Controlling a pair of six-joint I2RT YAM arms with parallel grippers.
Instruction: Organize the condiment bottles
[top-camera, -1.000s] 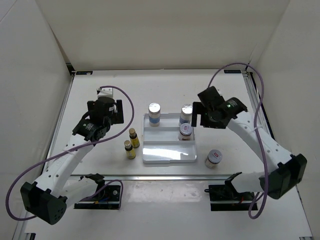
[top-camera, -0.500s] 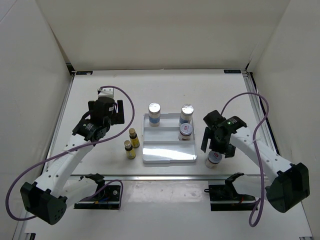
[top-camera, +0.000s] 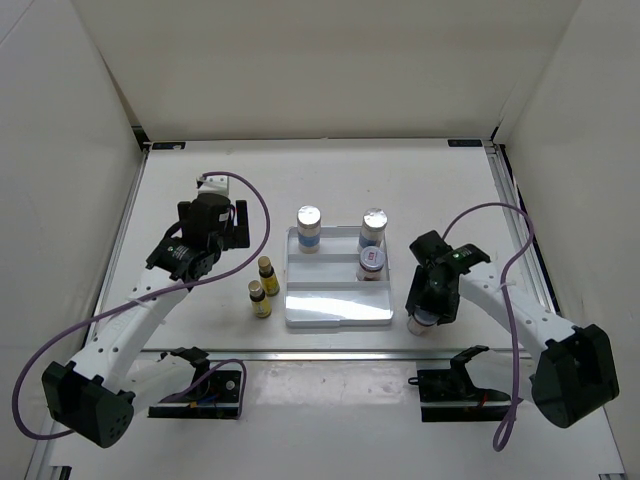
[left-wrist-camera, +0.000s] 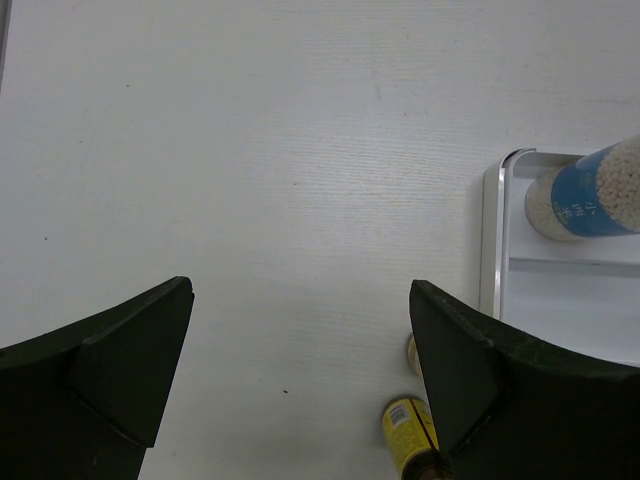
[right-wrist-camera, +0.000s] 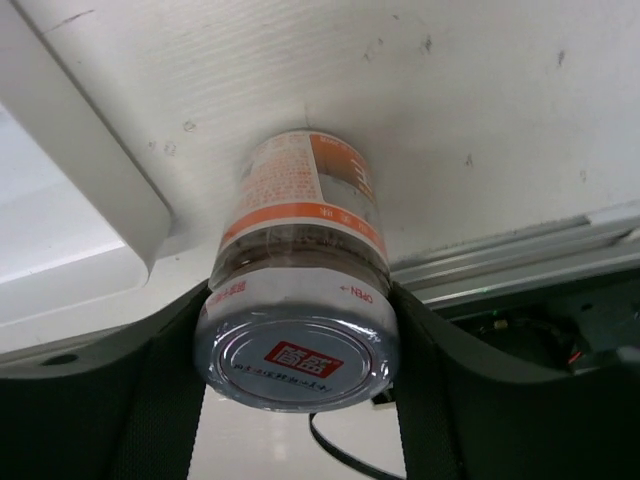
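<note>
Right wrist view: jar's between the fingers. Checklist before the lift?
1. Jar centred between right gripper fingers: ok.
2. Clamp firm on lid: cannot tell; the fingers hug it closely.
3. Jar upright on table: ok.
4. Tray middle row free beside the other red jar: ok.
5. Left gripper open, left of tray: ok.
</note>
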